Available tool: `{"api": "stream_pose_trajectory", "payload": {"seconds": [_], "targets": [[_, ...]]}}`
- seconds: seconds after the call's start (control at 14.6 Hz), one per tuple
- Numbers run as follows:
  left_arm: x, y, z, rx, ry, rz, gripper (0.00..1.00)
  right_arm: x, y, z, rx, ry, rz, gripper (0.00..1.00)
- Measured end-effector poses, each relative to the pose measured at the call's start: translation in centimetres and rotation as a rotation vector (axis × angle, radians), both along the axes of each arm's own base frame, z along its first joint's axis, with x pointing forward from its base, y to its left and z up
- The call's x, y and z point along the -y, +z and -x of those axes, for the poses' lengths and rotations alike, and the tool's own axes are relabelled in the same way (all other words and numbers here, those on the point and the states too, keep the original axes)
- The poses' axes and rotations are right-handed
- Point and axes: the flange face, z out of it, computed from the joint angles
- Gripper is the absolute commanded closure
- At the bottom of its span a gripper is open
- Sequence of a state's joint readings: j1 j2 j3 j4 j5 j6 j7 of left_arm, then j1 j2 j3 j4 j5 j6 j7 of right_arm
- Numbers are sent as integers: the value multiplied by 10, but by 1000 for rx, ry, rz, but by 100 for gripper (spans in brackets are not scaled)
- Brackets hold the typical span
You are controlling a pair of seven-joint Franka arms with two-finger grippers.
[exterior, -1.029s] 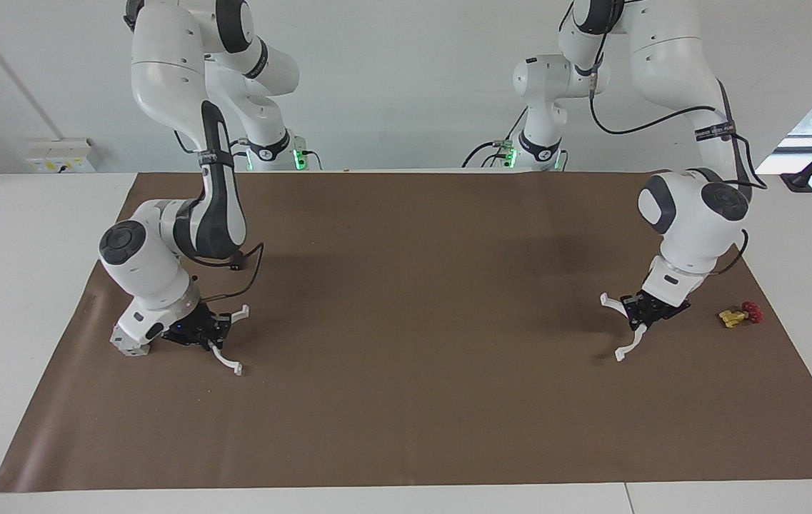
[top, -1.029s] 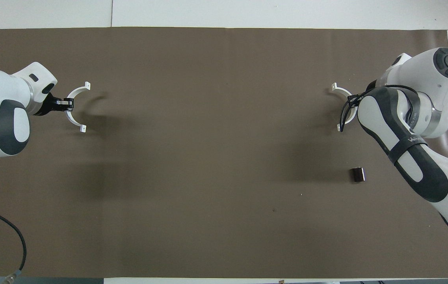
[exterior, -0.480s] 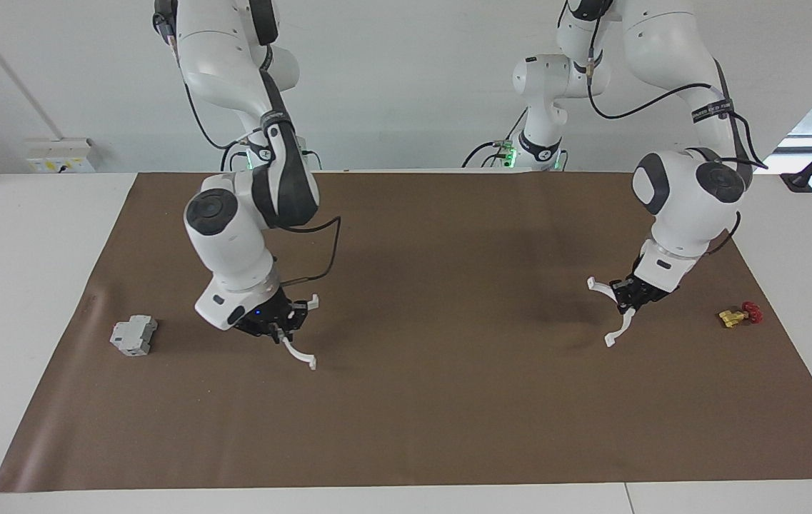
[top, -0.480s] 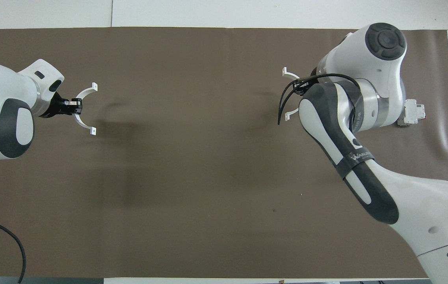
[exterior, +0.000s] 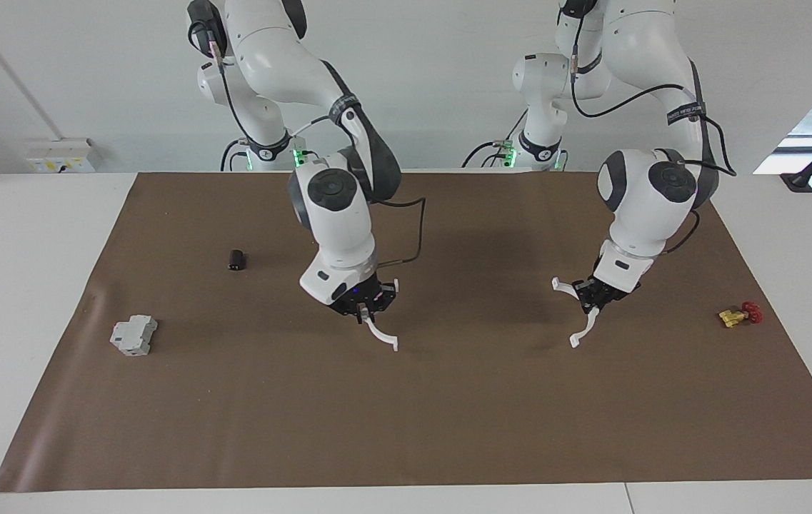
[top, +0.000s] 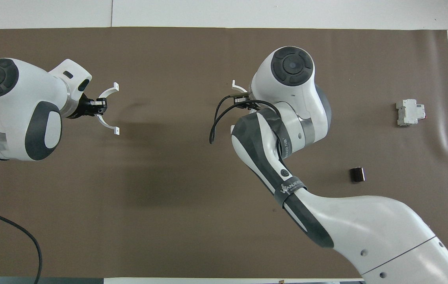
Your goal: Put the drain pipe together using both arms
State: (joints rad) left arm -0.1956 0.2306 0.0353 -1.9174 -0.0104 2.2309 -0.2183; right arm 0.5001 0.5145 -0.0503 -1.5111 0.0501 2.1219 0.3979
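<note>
right gripper (exterior: pixel 364 305) up over the mat's middle, pinching one white half-ring (exterior: pixel 381 335) | left gripper (exterior: pixel 595 296) over its own end, pinching the other half-ring (exterior: pixel 581 327) | halves well apart

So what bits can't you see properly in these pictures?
- Overhead view: the right end effector and most of its half-ring are covered by the right arm's own wrist; only a tab tip shows.
- Overhead view: the yellow-and-red valve piece is hidden under the left arm.
- Both views: the small dark block is too small to identify.
- The left end effector clamps its half-ring.
</note>
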Motion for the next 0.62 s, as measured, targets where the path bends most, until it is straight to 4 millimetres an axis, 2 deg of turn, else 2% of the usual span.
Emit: {"api": "stream_pose_trajectory", "payload": {"seconds": [0.14,0.27,0.48,0.62], "targets": [[-2,0,0,0,3,0,100,-25,-7,3,2,-26,-1,100],[-4,0,0,-1,6,-1,100,-41,-16,2,1,-39,-2,100],[-6,0,-1,-2,10,-1,100,-77,-41,17,-17,-22,9,100],[-6,0,-1,-2,10,-2,100,-92,-52,25,-22,-10,16,100]]}}
